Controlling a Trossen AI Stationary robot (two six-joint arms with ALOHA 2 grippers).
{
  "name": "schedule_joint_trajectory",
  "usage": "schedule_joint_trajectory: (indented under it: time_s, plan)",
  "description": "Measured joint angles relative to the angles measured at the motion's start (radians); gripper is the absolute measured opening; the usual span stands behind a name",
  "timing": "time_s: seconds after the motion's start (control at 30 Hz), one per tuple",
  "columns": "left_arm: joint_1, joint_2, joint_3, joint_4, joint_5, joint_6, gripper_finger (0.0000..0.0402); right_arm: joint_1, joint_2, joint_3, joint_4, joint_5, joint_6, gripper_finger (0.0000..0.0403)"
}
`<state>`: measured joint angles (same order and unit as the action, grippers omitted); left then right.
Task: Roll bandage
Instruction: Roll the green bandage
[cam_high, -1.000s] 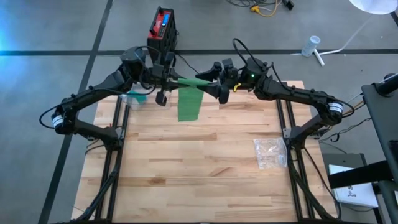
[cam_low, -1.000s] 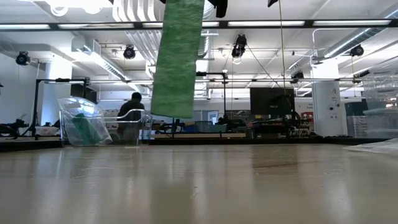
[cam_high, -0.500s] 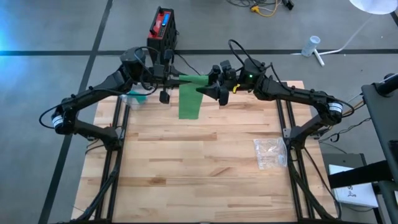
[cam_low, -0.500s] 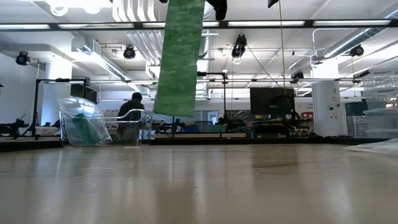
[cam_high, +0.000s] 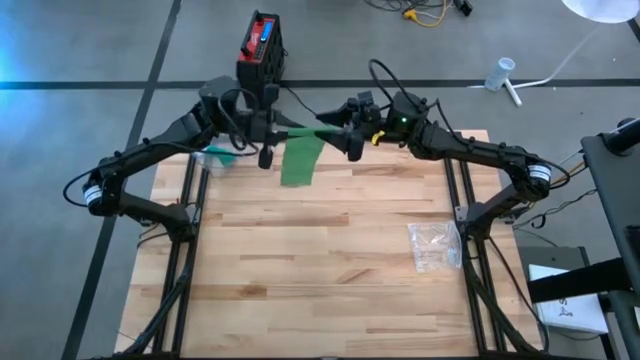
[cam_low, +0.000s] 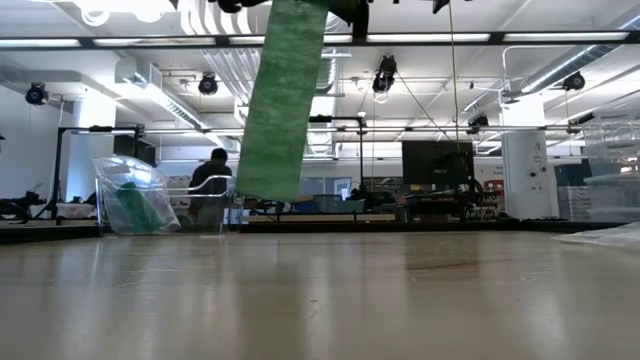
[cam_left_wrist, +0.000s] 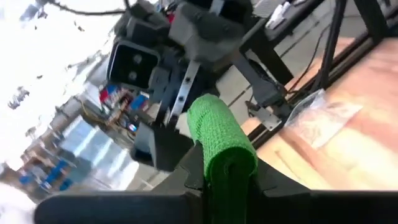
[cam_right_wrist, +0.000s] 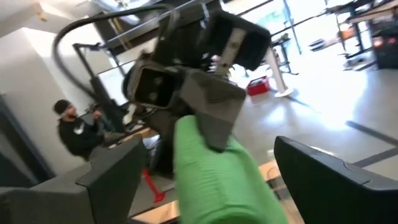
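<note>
A green bandage (cam_high: 300, 150) hangs high over the table's far middle, between my two grippers. Its rolled part (cam_left_wrist: 219, 134) runs level from my left gripper (cam_high: 272, 130) toward my right gripper (cam_high: 342, 133). A loose strip (cam_low: 282, 100) hangs from the roll, slanting, with its lower end (cam_low: 268, 188) clear of the table. My left gripper is shut on the roll. My right gripper is open; in the right wrist view its fingers (cam_right_wrist: 115, 177) stand wide on either side of the roll's other end (cam_right_wrist: 214, 168), apart from it. My left gripper pinches one end of the bandage's rolled part (cam_left_wrist: 225, 163) between its two fingers. It comes in level from the table's left, with the fingers lying along the roll. The roll is held level high above the table, and the loose strip hangs slack below it.
A clear plastic bag (cam_low: 135, 195) with something green inside sits at the table's far left. A crumpled clear wrapper (cam_high: 435, 245) lies at the right. A red and black device (cam_high: 262, 45) stands beyond the far edge. A person (cam_low: 212, 178) sits in the room behind.
My left gripper has rolled about its own line while staying in place, turning the roll with it. The hanging strip has swung and now slants toward the table's left.
</note>
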<state>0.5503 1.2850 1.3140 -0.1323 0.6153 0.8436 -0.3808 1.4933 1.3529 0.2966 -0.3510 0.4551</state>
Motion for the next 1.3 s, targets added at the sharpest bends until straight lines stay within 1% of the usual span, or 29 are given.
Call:
schedule_joint_trajectory:
  time_s: [0.07,0.17,0.3,0.43,0.63,0.9,1.1,1.3]
  plan:
    - [0.000,0.000,0.000,0.000,0.017,0.052,0.0031,-0.002,0.000,0.000,0.001,0.025,-0.015,0.0348]
    - [0.000,0.000,0.000,-0.004,0.061,0.081,0.0030,-0.001,0.010,0.000,0.033,0.034,-0.065,0.0348]
    - [0.000,0.001,0.000,-0.026,0.074,0.113,0.0028,0.004,0.032,0.000,0.077,-0.017,-0.077,0.0348]
    - [0.000,0.002,0.000,-0.072,0.074,0.192,0.0029,0.005,0.053,0.000,0.074,-0.028,-0.053,0.0348]
    - [0.000,0.002,0.000,-0.071,0.049,0.199,0.0029,0.010,0.069,0.000,0.082,-0.078,-0.033,0.0348]
    - [0.000,-0.001,0.000,-0.071,0.047,0.213,0.0028,0.021,0.072,0.000,0.076,-0.094,-0.028,0.0348]
    - [0.000,-0.006,0.000,-0.071,0.036,0.222,0.0032,0.032,0.072,0.000,0.075,-0.093,-0.007,0.0348]
    - [-0.001,-0.013,0.000,-0.072,0.009,0.252,0.0032,0.039,0.076,0.000,0.062,-0.060,0.006,0.0348]
